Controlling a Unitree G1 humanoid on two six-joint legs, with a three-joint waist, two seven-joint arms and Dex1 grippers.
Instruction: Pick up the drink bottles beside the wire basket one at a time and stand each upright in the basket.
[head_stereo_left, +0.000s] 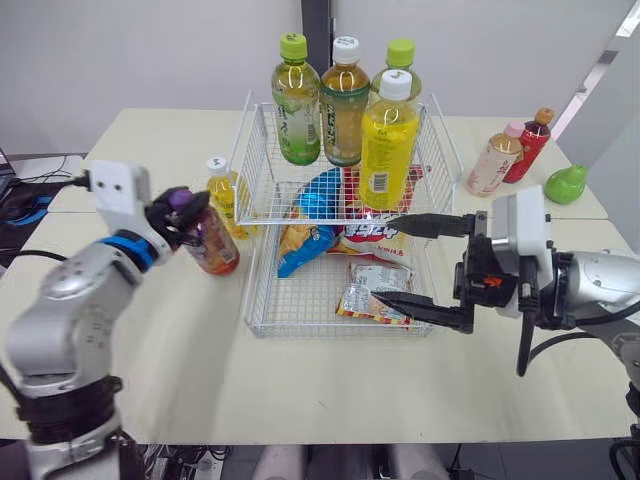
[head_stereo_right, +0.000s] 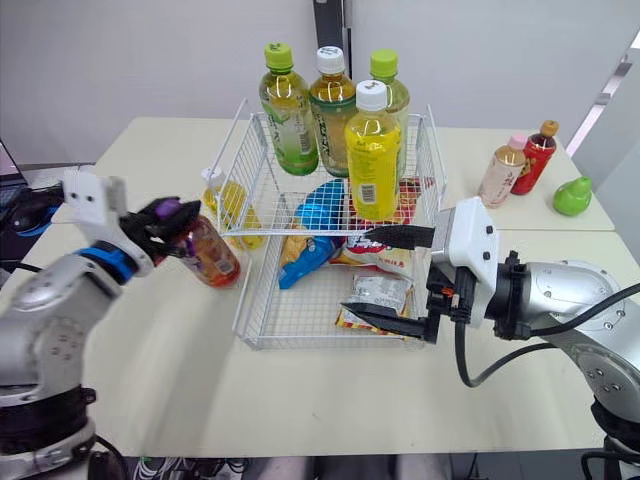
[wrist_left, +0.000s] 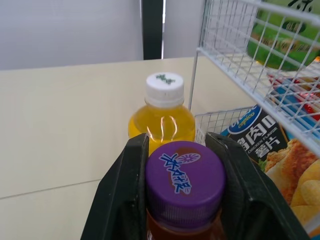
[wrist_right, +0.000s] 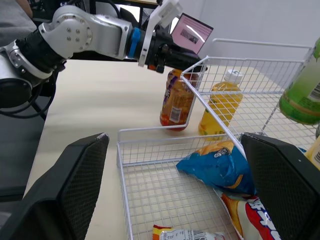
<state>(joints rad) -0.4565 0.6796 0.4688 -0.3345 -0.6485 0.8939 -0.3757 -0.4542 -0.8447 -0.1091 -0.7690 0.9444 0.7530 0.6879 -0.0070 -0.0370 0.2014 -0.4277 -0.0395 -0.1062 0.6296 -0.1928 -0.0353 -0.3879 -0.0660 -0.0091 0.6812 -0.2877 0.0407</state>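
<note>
My left gripper (head_stereo_left: 182, 212) is shut on the purple cap of a reddish-brown drink bottle (head_stereo_left: 213, 246), which tilts just left of the white wire basket (head_stereo_left: 250, 300), its base low by the table. In the left wrist view both fingers (wrist_left: 131, 192) clamp the purple cap (wrist_left: 184, 175). A small yellow bottle with a white cap (head_stereo_left: 222, 188) stands behind it against the basket's side. Several bottles (head_stereo_left: 388, 135) stand upright on the basket's raised rear tier. My right gripper (head_stereo_left: 415, 268) is open, empty, over the lower basket's right part.
Snack bags (head_stereo_left: 330, 240) lie in the lower basket. On the table at the far right stand a pink-capped bottle (head_stereo_left: 495, 158), a red bottle (head_stereo_left: 530, 145) and a green pear-shaped object (head_stereo_left: 566, 184). Bare tabletop (head_stereo_left: 300, 380) lies in front of the basket.
</note>
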